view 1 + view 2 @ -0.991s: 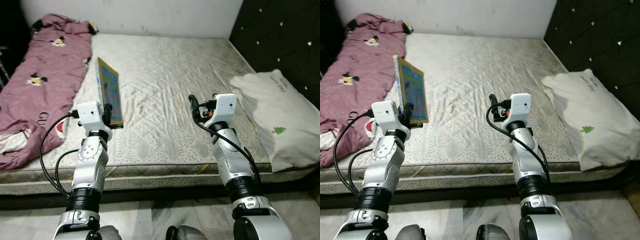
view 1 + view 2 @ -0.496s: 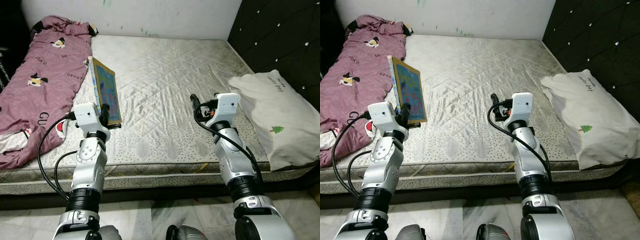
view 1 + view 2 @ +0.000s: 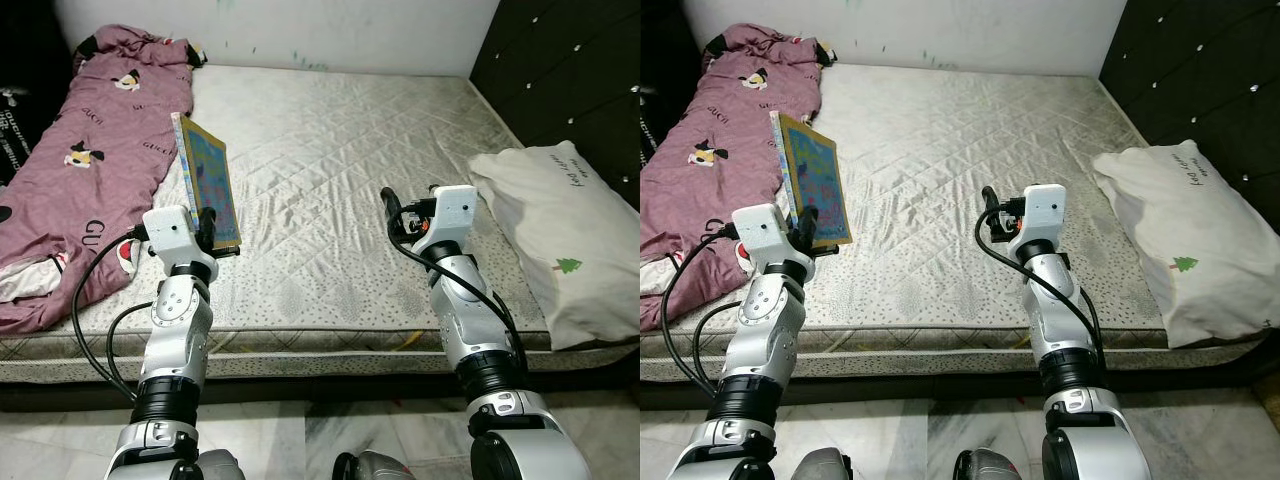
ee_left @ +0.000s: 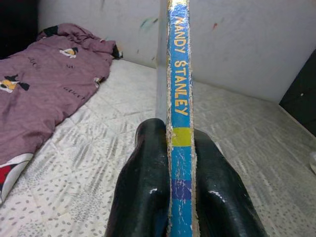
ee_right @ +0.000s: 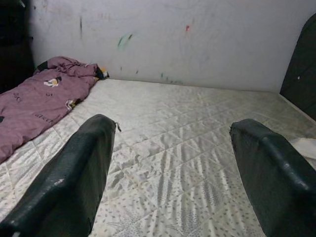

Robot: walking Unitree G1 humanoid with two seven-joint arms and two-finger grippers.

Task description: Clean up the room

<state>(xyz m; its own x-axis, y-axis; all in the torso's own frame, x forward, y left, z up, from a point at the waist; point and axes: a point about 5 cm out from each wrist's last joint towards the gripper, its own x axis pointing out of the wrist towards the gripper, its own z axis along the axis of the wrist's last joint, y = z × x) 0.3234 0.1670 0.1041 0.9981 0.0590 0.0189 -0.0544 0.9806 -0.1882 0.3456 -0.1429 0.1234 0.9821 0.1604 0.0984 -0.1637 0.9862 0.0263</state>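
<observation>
Firmly, left gripper (image 4: 180, 148) pinches the book (image 3: 208, 180); right gripper (image 5: 173, 173) spread wide.

The left gripper (image 3: 810, 232) held a book (image 3: 812, 178) upright above the mattress (image 3: 940, 150). The right gripper (image 3: 989, 207) hovered over the mattress. A purple blanket (image 3: 710, 130) lay left; a pillow (image 3: 1175, 240) lay right.

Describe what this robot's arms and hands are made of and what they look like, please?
Both arms are jointed silver-grey metal tubes with black rings at the joints. Each ends in a boxy white wrist block; the right one bears a small orange-red mark. Loose black cables loop beside both arms. The left hand and right hand each have two long, smooth, rounded black fingers.
</observation>
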